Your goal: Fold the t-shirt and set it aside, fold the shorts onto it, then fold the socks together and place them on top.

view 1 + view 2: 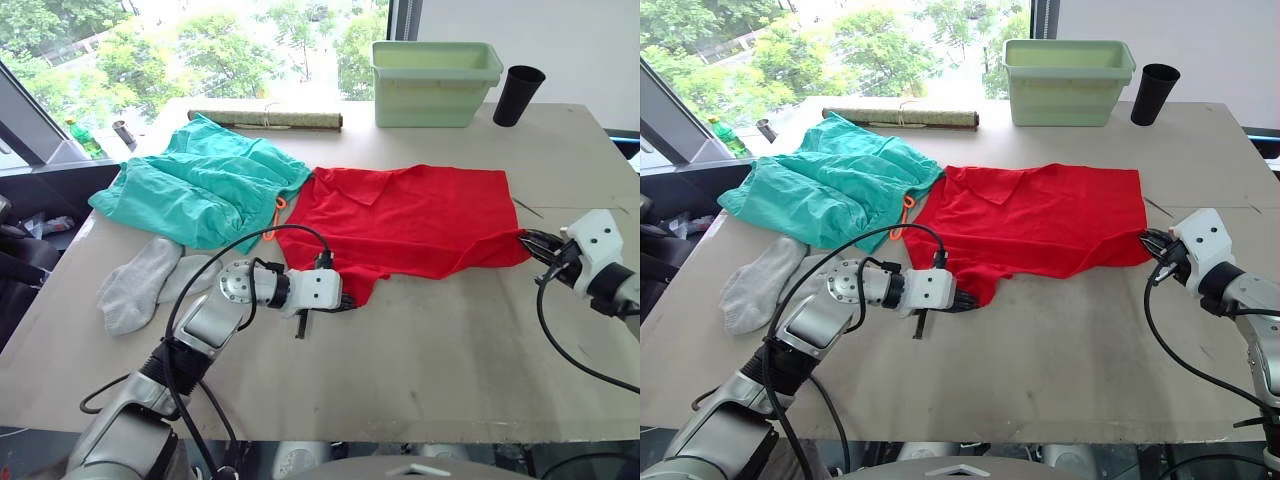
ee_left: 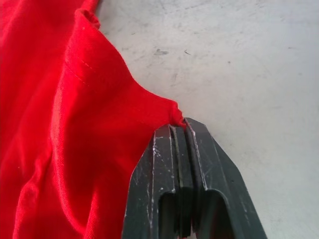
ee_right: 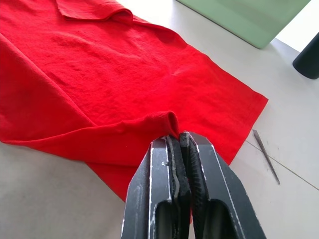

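Socks (image 1: 140, 283) at the table's (image 1: 420, 370) left edge, shorts (image 1: 205, 185) behind them. Left gripper (image 2: 178, 124) pinched tight on a t-shirt (image 1: 410, 215) corner; the wrist view shows fabric bunched at the tips. Right gripper (image 3: 178, 135) likewise clamped on the opposite hem, shirt flat mid-table.

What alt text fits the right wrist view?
The right gripper, jaws shut, pinches a fold at the edge of the red t-shirt, which lies spread on the grey table. Beyond the shirt are a pale green bin and a black cup.
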Controlling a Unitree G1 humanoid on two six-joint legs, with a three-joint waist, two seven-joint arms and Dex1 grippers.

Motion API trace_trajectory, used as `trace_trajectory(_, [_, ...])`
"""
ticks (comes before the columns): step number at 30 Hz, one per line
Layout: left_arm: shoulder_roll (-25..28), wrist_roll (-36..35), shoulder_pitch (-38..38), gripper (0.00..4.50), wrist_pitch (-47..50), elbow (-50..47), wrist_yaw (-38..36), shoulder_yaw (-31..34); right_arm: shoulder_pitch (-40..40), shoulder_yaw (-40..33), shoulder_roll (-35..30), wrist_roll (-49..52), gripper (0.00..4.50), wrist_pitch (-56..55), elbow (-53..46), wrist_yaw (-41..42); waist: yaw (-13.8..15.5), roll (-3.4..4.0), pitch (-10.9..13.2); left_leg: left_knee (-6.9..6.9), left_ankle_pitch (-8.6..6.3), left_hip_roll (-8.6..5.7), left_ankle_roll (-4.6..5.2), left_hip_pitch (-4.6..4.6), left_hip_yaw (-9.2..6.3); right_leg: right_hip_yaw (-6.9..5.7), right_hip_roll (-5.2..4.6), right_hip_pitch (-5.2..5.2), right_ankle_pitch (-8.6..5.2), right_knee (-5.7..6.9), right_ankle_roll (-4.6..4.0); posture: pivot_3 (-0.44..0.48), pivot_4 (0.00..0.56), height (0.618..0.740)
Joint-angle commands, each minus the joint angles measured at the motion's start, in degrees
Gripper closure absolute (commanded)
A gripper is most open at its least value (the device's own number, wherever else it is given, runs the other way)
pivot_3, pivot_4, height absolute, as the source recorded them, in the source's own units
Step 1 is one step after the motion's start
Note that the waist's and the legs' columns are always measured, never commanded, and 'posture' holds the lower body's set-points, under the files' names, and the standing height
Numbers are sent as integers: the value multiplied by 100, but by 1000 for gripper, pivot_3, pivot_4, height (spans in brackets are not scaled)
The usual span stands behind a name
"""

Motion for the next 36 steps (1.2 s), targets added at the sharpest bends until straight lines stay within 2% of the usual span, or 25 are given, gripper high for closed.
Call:
trace_trajectory(1, [6, -948, -70, 4456, 807, -231, -152, 692, -157, -84, 12, 9, 4500, -129, -61, -67, -4, -2, 3, 0, 0, 0, 0, -4, 0, 0, 0, -3, 0, 0, 0, 0, 150, 737])
trace_trajectory(4, [-41, -1940, -801, 4456, 1942, -34, -57, 1536, -467, -127, 12, -35, 4500, -207, 196, -160, 11, -18, 18, 1, 1, 0, 0, -11, 0, -2, 1, -10, 0, 1, 0, 0, 150, 737])
trace_trajectory(7, [-94, -2060, -2052, 4456, 2205, 1291, 261, 2078, -1137, 54, -87, -240, 4500, -424, 873, -153, 10, -31, 27, 12, 2, -1, 0, -15, -8, -14, 2, -7, -1, 1, 4, 0, 150, 737])
trace_trajectory(9, [-181, -1686, -3199, 4456, 1681, 2753, 547, 2191, -2052, 371, -106, -485, 4500, -629, 1698, -123, -6, -33, 27, 13, 2, -7, 2, -13, -3, -12, 4, -1, 0, -1, 7, 0, 150, 737])
trace_trajectory(12, [-393, -923, -4903, 4456, 505, 5098, 1420, 2130, -3859, 892, 76, -1030, 4500, -1240, 3603, -306, -83, -52, 56, 15, 2, -8, 6, -11, 14, -4, 14, -9, 1, 7, 9, 0, 150, 737])
trace_trajectory(14, [-517, -451, -5864, 4456, -154, 6260, 2538, 2096, -5290, 1238, 239, -1667, 4500, -2183, 5309, -987, -144, -66, 65, 9, 2, -11, 6, -11, 21, 6, 12, -13, 1, 5, 7, 0, 150, 737])
trace_trajectory(16, [-558, -187, -6605, 4456, -525, 6915, 3706, 2230, -6490, 1346, 376, -2055, 4500, -3026, 6669, -1887, -172, -82, 84, -13, 2, -12, 5, -21, 36, 14, 9, -34, 1, -4, 7, 0, 150, 737])
trace_trajectory(18, [-532, -189, -7113, 4456, -727, 7188, 4365, 2508, -7194, 1232, 449, -2095, 4500, -3631, 7422, -2481, -182, -86, 87, -30, 2, -13, 3, -39, 56, 26, 3, -70, 0, -9, 9, 0, 150, 737])
trace_trajectory(21, [-438, -634, -7866, 4456, -1019, 7320, 4811, 3292, -7839, 1123, 428, -2149, 4500, -4575, 7965, -3030, -202, -103, 98, -80, 2, -13, 0, -60, 62, 13, 2, -103, 1, -9, 9, 0, 150, 737])
trace_trajectory(25, [-356, -1013, -8345, 4456, -1167, 7318, 4467, 4026, -7997, 1022, 319, -2092, 4500, -5246, 8235, -3200, -222, -102, 98, -92, 1, -17, -2, -92, 45, -38, 1, -111, 1, -44, 9, 0, 150, 737])
trace_trajectory(28, [-203, -1267, -8471, 4456, -854, 7213, 3476, 4336, -7519, 808, 239, -1660, 4500, -5534, 7991, -2409, -226, -100, 99, -79, 2, -17, -1, -98, 47, -48, 4, -101, 1, -78, 12, 0, 150, 737])
trace_trajectory(31, [13, -841, -7939, 4456, -413, 7010, 2287, 3825, -6527, 668, 321, -940, 4500, -5159, 6869, -1050, -238, -96, 97, -34, 1, -15, 0, -85, 36, -59, 26, -70, 4, -54, 16, 0, 150, 737])
trace_trajectory(33, [191, -694, -7471, 4456, -87, 6742, 1560, 3530, -5841, 569, 311, -509, 4500, -4566, 5844, -629, -249, -92, 100, -10, 0, -14, 2, -55, 38, -43, 32, -48, 5, -18, 18, 0, 150, 737])
trace_trajectory(35, [424, -577, -6576, 4456, 290, 6030, 646, 3126, -4849, 526, 170, -8, 4500, -3673, 4561, -158, -259, -73, 105, 6, 1, -11, 2, -21, 42, -31, 32, -25, 4, 14, 16, 0, 150, 737])
trace_trajectory(36, [565, -630, -5858, 4456, 587, 5323, 160, 2932, -4225, 488, 70, 271, 4500, -3165, 3867, 62, -264, -50, 94, -1, 2, -7, 2, -19, 39, -27, 32, -24, 5, 10, 15, 0, 150, 737])
